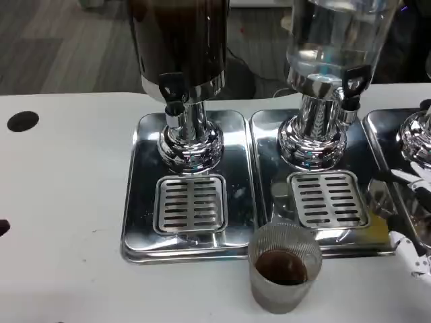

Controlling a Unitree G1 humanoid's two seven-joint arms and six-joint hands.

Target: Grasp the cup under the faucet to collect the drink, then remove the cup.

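Worktop (60, 202), white, carries the whole set. Dispensers next: a dark-drink dispenser (178, 40) on the left tray (138, 202), a clear dispenser (337, 33) on the middle tray (269, 134), and part of a third base (417, 134) at the right edge. Each visible tray holds a slotted drip grate (190, 203). The dark dispenser's faucet (172, 91) points down over the left grate. Cup (285, 276), ribbed and translucent, stands on the worktop just in front of the trays, between the two grates, with dark drink in it. Judged step: collection appears done and the cup already removed from under the faucet; little seems left beyond drawing clear. Right robot hand (412, 252) shows only as a white sliver at the frame edge, apart from the cup; it is open and released. Dispenser tops are cut off.
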